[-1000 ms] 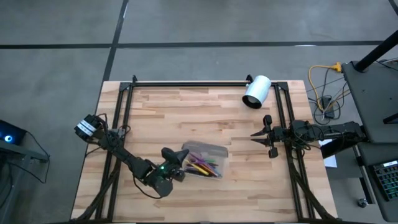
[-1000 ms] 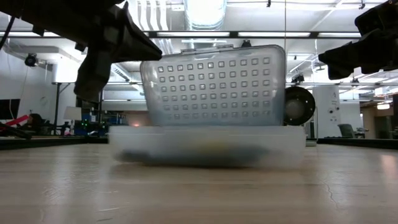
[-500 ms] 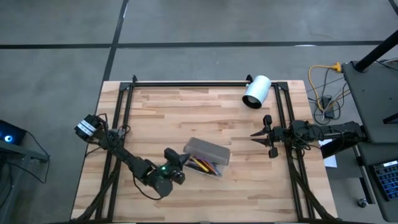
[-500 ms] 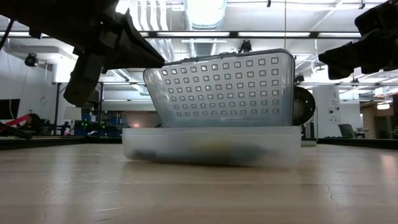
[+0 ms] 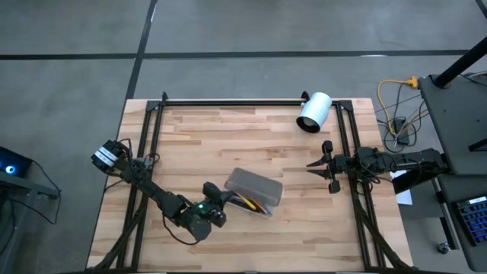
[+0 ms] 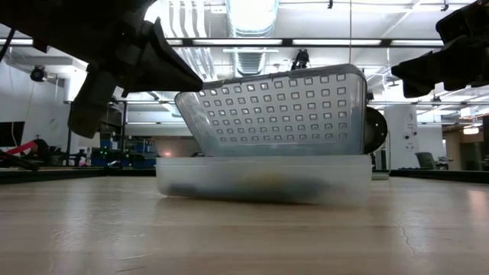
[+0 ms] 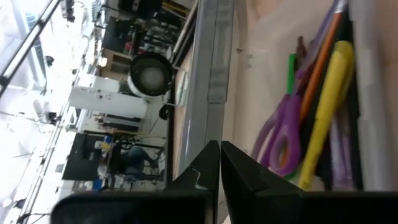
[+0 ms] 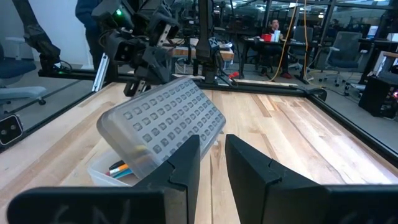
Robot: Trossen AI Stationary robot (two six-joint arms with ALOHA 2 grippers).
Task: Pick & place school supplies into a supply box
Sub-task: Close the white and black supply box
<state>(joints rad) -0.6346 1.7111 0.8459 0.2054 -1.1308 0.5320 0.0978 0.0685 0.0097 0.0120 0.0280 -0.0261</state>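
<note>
Here, fingers first, then outward:
Left fingers (image 5: 216, 204): pressed tight together with nothing between them, poised at the near corner of the supply box (image 5: 251, 192), tips just beside the lid's edge.
Lid (image 6: 275, 111): grey and dotted, tilted partway down over the tray, not yet seated.
School supplies (image 7: 311, 124): just beyond the left fingertips inside the tray; purple scissors (image 7: 280, 140), a yellow marker (image 7: 326, 112), and orange and green pens lie packed lengthwise.
Right fingers (image 5: 323, 164): parted a little and grasping nothing, well apart from the box, pointing toward it over the counter (image 5: 198, 137).
White cylinder (image 5: 313, 112): beyond the right fingers, at the counter's far edge.
Risk: the light box may skid if nudged sideways rather than pressed down; a pen riding high could jam the lid ajar.
</note>
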